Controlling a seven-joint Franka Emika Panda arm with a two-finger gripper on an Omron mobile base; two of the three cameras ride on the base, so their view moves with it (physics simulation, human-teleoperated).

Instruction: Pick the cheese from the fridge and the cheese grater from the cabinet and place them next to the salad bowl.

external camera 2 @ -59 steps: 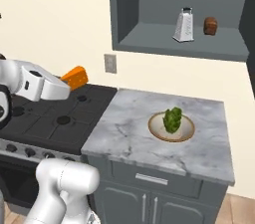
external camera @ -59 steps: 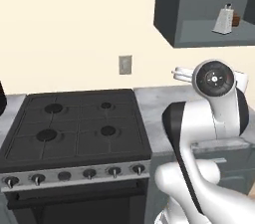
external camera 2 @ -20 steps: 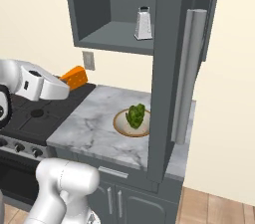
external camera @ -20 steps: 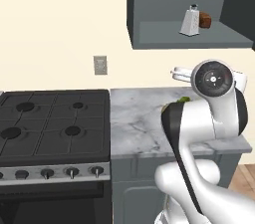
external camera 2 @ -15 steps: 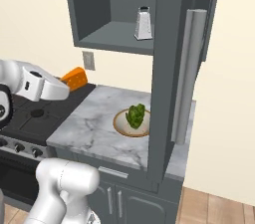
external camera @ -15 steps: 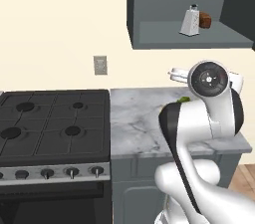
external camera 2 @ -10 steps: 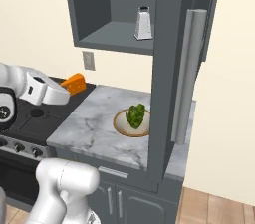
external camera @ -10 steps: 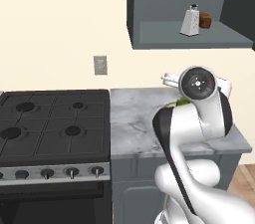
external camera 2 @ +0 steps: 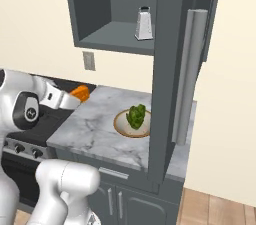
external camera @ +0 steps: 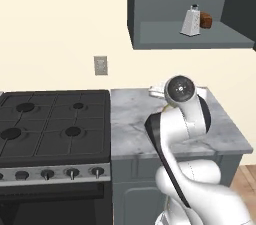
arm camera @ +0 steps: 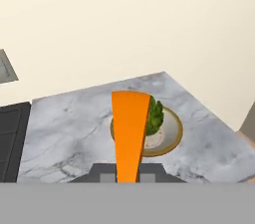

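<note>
One stove [external camera: 50,129] with four burners, left of the claw. One wall outlet [external camera: 100,65] above the stove's right edge. One marble desk [external camera 2: 100,129], right of the stove. One claw [external camera 2: 75,96], closed on one cheese [external camera 2: 80,91], held over the desk's left edge, above the surface. In the hand view the cheese [arm camera: 129,133] stands up from between the fingertips, the claw [arm camera: 128,172] clamped at its narrow end. One bowl [external camera 2: 132,124] with salad on the desk, ahead and right of the claw, apart from the cheese. One open cabinet [external camera: 190,14] above the desk, higher than the claw and to its right. One grater [external camera: 189,20] on the cabinet shelf. Left base view alone shows one brown lump [external camera: 205,19] just right of the grater. Right base view alone shows one long grey bar handle [external camera 2: 187,76] on a tall grey panel, far right.
</note>
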